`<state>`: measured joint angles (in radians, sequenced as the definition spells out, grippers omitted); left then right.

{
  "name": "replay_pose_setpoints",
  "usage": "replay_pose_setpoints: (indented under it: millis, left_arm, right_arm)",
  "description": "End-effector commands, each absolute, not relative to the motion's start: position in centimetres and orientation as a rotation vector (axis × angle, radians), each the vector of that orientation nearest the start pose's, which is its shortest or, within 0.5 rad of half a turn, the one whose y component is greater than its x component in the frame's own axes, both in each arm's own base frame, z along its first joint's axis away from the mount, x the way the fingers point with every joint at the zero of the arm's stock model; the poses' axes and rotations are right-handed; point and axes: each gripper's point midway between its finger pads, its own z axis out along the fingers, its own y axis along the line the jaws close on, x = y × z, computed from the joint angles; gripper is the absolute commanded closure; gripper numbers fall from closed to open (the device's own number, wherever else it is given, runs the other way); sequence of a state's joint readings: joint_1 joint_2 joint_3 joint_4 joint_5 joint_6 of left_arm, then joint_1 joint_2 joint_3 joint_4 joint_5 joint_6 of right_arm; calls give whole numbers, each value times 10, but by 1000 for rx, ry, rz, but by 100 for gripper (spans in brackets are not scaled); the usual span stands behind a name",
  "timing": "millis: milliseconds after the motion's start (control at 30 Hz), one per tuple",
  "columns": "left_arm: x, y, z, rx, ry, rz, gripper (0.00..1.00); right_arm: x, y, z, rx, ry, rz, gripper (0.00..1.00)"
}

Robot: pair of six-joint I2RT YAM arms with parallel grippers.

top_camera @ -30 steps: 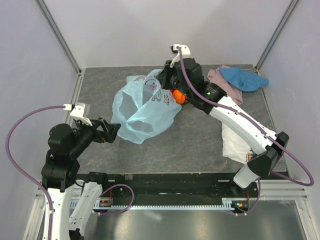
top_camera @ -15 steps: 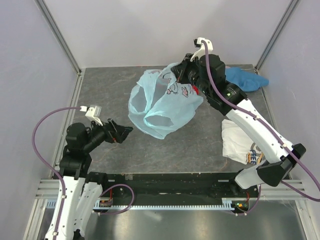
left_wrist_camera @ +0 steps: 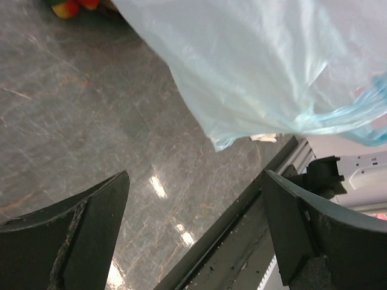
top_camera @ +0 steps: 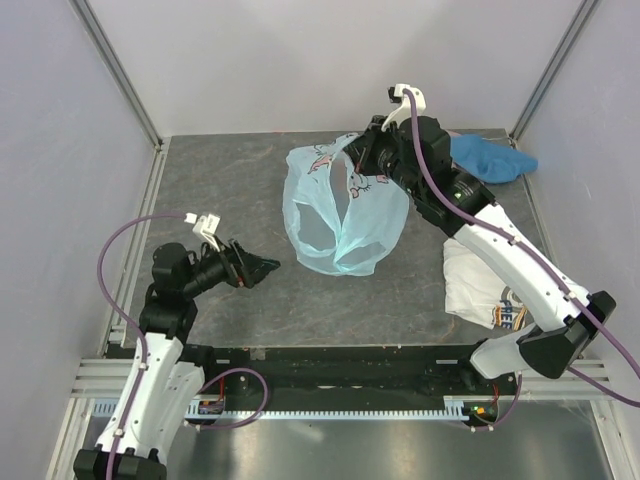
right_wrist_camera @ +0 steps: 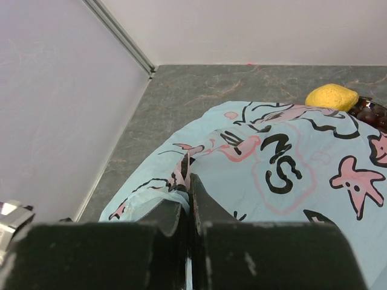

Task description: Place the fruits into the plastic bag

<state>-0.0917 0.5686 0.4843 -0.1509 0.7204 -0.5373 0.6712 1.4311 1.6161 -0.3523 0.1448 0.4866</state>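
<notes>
My right gripper (top_camera: 360, 152) is shut on the top edge of the light-blue plastic bag (top_camera: 340, 205) and holds it lifted above the table's middle back, its mouth hanging open. In the right wrist view the bag (right_wrist_camera: 272, 175) fills the lower middle and right of the frame, pinched at the gripper (right_wrist_camera: 188, 181); a yellow lemon (right_wrist_camera: 331, 96) and dark grapes (right_wrist_camera: 369, 113) show behind it. My left gripper (top_camera: 268, 266) is open and empty, low at the left, pointing at the bag. In the left wrist view the bag (left_wrist_camera: 260, 60) hangs ahead of the gripper (left_wrist_camera: 196, 226), with red and yellow fruit (left_wrist_camera: 72, 6) at the top left.
A blue cloth (top_camera: 490, 160) lies at the back right. A white printed cloth (top_camera: 485, 290) lies at the right under my right arm. Grey walls close the sides and back.
My right gripper has carried the bag to the right and lifted it. My left gripper now sits lower, open, at the left.
</notes>
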Motion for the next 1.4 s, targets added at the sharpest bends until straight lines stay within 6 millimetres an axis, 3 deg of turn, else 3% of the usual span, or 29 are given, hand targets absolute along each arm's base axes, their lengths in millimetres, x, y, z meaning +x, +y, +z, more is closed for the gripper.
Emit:
replay_pose_setpoints:
  millis: [0,267,533,700,733,767,1000,1033,1200,1233,1300,1367]
  left_arm:
    - [198,-166,227,240,1809,-1209,4]
    - [193,-185,214,252,1799,-1280,4]
    - [219,-202,197,159,1844,-1229,11]
    - [247,-196,192,40,1827,-1151,26]
    - [250,-196,193,30,1817,-1144,38]
    - [254,-195,199,27,1788,-1134,42]
    - [270,-208,232,97,1682,-1158,46]
    - [272,-211,230,106,1694,-1163,52]
    - [266,-222,245,194,1661,-1202,73]
    - [262,-221,254,206,1633,-1206,84]
    - [256,-220,262,221,1610,-1213,95]
    - [246,-218,273,234,1605,-1224,98]
  right_arm:
    - [352,270,433,-12,1699,765,100]
    - [355,274,436,15,1673,806,100]
    - [353,276,430,22,1680,830,100]
    - [347,269,432,23,1674,823,100]
    - [346,269,430,19,1676,816,100]
    - [344,267,432,21,1672,817,100]
    - [337,258,420,20,1697,785,100]
    - [336,256,417,20,1703,784,100]
    - [329,240,411,26,1724,718,100]
    - [327,237,411,28,1724,707,100]
    - [326,232,402,24,1750,669,100]
    - [325,227,395,24,1768,636,100]
